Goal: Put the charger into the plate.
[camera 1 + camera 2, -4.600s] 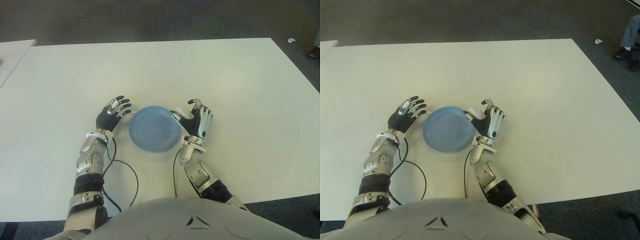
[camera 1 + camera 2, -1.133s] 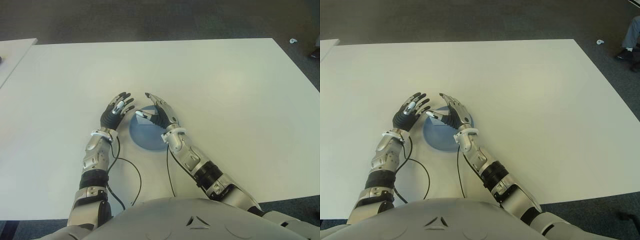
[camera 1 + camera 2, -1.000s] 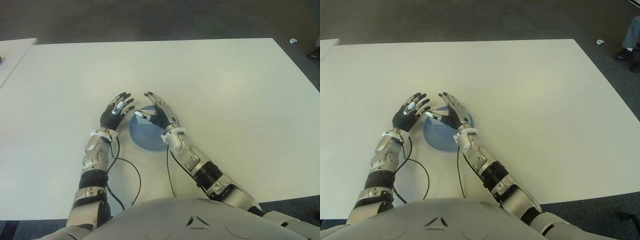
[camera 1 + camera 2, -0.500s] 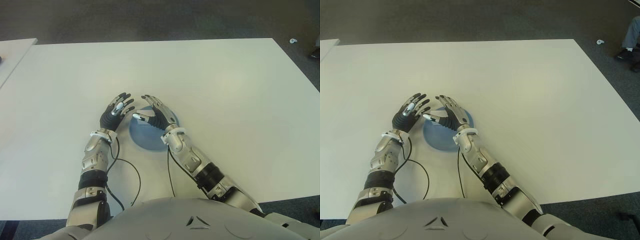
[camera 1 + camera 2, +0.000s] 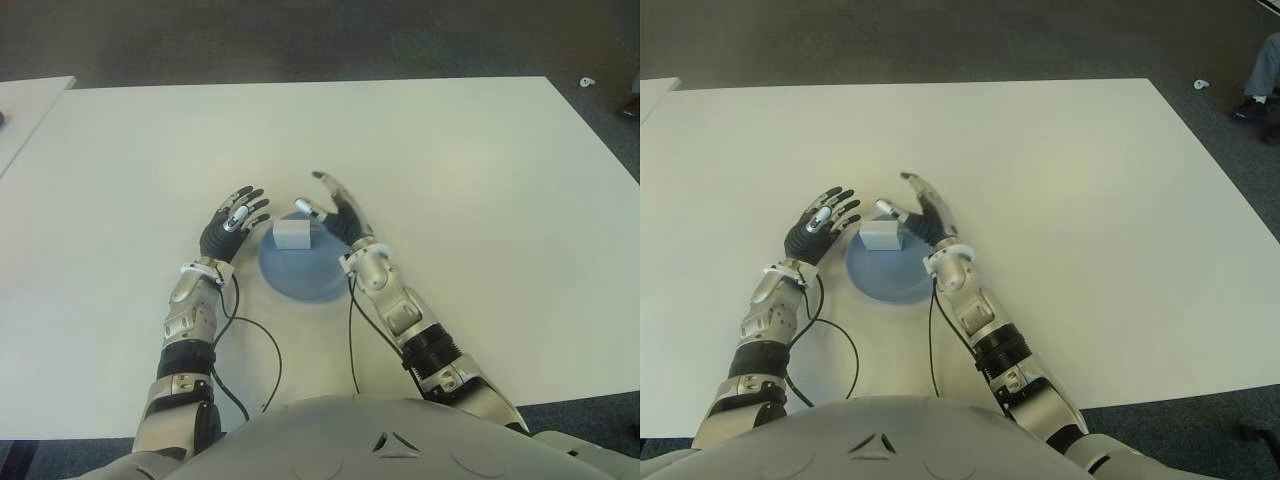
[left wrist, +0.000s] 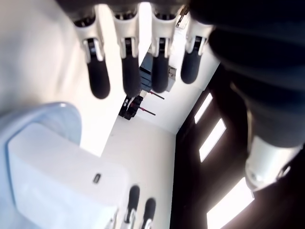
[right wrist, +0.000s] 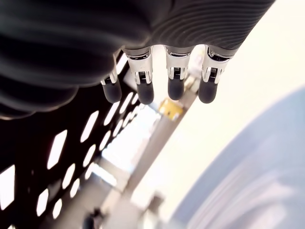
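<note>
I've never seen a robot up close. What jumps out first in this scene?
A small white charger sits in a blue plate near the middle of a big white table. Two open robot hands flank it: the left hand beside the plate, the right hand just right of the charger.

The robot's left hand [image 5: 230,226] is black with small silver and white patches on the backs of its fingers. The right hand [image 5: 335,212] looks the same, with black finger pads. Each wrist has a white ring around it. Both forearms are made of shiny silver-grey shells with black bands at the joints. A thin black cable [image 5: 262,350] hangs in a loop from each wrist. The robot's chest [image 5: 385,440] is smooth and grey.
</note>
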Controlling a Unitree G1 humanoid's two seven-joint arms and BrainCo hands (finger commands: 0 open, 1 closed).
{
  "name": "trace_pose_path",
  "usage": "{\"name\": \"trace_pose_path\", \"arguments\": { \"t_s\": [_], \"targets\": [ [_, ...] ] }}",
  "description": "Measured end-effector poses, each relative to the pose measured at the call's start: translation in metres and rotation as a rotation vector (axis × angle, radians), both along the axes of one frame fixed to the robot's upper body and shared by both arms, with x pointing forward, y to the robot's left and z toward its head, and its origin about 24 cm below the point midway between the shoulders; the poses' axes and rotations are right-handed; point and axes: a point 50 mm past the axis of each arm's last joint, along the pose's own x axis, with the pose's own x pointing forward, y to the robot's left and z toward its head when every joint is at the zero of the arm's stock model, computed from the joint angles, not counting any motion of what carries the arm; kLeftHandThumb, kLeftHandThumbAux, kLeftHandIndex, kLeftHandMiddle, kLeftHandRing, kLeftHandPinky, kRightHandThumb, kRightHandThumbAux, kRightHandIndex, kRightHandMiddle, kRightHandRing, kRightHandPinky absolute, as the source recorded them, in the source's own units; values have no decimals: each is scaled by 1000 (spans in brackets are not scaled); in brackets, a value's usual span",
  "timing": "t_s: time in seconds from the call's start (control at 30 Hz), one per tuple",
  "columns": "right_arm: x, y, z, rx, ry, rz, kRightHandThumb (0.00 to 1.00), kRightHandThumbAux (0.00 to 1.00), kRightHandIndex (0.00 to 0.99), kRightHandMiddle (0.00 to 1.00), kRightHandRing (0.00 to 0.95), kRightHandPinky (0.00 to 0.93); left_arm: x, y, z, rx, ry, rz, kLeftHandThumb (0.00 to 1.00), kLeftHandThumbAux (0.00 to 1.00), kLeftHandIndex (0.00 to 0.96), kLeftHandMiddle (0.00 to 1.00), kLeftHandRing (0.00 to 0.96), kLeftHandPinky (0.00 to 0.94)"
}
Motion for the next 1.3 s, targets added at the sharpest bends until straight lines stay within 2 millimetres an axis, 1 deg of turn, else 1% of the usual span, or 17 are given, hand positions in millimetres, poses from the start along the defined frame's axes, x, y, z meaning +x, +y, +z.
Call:
{"name": "trace_pose_path", "arguments": {
  "t_s": [0.17, 0.3, 0.4, 0.57, 0.73, 0.9, 1.1, 1.3],
  "targets": [
    [-5, -24, 3, 178, 8, -107, 153, 339, 0, 0, 0, 0, 1, 0, 0, 4, 4, 6, 299, 660, 246, 294, 314, 371],
    [-9, -42, -6, 264, 48, -181, 143, 447, 0, 3, 0, 0, 1, 0, 0, 3, 7, 7, 296, 656, 255, 312, 329, 380],
    [-11, -53, -13, 305, 68, -233, 140, 498, 0, 26, 0, 0, 0, 0, 0, 3, 12, 9, 287, 655, 258, 318, 337, 386],
    [-11, -67, -25, 367, 79, -300, 142, 568, 37, 88, 29, 0, 1, 0, 1, 9, 13, 17, 278, 653, 259, 323, 343, 389],
    [-13, -76, -33, 413, 91, -334, 129, 597, 60, 127, 61, 3, 1, -1, 1, 7, 20, 18, 282, 655, 261, 325, 347, 391],
    [-14, -79, -38, 445, 92, -335, 115, 596, 76, 145, 82, 11, 2, -1, 1, 4, 26, 15, 276, 655, 264, 329, 349, 388],
    [-16, -79, -43, 465, 95, -312, 102, 593, 82, 146, 82, 2, 2, -1, 1, 4, 29, 18, 274, 657, 270, 334, 350, 387],
    [-18, -79, -48, 466, 106, -289, 88, 606, 82, 130, 74, 18, 2, -1, 1, 4, 29, 18, 261, 657, 270, 332, 345, 379]
  ]
}}
